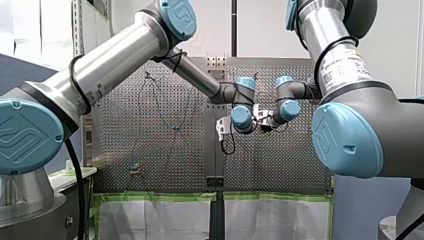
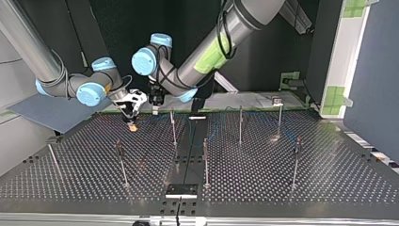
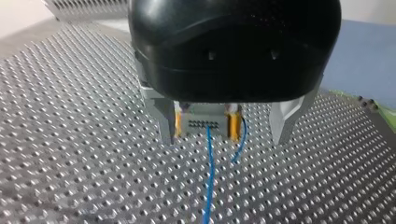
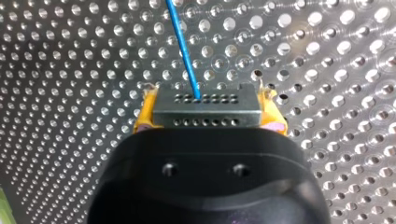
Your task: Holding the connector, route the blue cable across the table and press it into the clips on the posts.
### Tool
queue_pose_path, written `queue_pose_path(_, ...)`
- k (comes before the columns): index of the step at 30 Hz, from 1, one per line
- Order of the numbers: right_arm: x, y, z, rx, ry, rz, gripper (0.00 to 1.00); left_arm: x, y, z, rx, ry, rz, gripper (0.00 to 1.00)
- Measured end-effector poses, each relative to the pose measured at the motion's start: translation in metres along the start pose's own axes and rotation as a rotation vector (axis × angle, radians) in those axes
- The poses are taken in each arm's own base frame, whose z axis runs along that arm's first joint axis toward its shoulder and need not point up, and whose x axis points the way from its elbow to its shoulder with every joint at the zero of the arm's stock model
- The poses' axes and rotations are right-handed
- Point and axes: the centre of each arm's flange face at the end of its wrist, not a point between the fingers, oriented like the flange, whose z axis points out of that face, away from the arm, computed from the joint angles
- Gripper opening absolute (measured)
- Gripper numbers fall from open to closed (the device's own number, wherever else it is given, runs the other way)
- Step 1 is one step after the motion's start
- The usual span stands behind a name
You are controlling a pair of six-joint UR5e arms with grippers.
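My left tool (image 3: 224, 135) hangs wide open, side by side with my clamped right tool (image 4: 208, 109).

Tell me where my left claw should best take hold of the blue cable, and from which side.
Probably the straight stretch of the blue cable just beyond the connector, which my right claw clamps between yellow pads. There the cable runs free over the table, and my open left claw faces it from the side, so come in sideways.

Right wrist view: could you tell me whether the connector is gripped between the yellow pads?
Yes, the connector sits clamped between the right gripper's yellow pads, with the blue cable leaving its face.
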Motion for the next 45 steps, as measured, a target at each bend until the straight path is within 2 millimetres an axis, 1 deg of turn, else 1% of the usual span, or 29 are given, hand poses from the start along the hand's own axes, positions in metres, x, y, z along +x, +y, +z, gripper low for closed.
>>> queue_pose_path(6, 0.000, 0.001, 0.000, -0.001, 0.001, 0.001, 0.00, 0.011, -0.003, 0.020, -0.010, -0.029, -0.018, 1.00)
queue_pose_path(9, 0.000, 0.002, 0.000, -0.002, 0.001, 0.001, 0.00, 0.011, -0.007, 0.026, -0.008, -0.050, -0.032, 1.00)
queue_pose_path(16, 0.000, 0.003, 0.000, -0.004, 0.001, 0.001, 0.00, 0.008, -0.005, 0.032, -0.014, -0.068, -0.048, 1.00)
queue_pose_path(21, 0.000, 0.003, 0.000, 0.001, 0.000, 0.001, 0.00, 0.020, -0.004, 0.037, -0.025, -0.051, -0.039, 1.00)
queue_pose_path(26, 0.000, 0.002, 0.000, 0.010, -0.002, 0.002, 0.00, 0.034, -0.011, 0.039, -0.043, -0.039, -0.037, 1.00)
queue_pose_path(31, 0.000, 0.002, 0.000, 0.012, -0.002, 0.003, 0.00, 0.048, -0.028, 0.038, -0.046, -0.068, -0.064, 1.00)
queue_pose_path(33, 0.000, 0.002, 0.000, 0.012, -0.002, 0.003, 0.00, 0.049, -0.036, 0.037, -0.049, -0.089, -0.077, 1.00)
queue_pose_path(36, -0.001, 0.002, 0.000, 0.013, -0.002, 0.003, 0.00, 0.048, -0.041, 0.036, -0.060, -0.117, -0.087, 1.00)
queue_pose_path(41, -0.001, 0.003, 0.000, 0.015, -0.002, 0.004, 0.00, 0.045, -0.044, 0.036, -0.089, -0.162, -0.095, 1.00)
queue_pose_path(45, -0.001, 0.007, 0.000, 0.010, -0.003, 0.005, 0.00, 0.051, -0.044, 0.031, -0.112, -0.179, -0.111, 1.00)
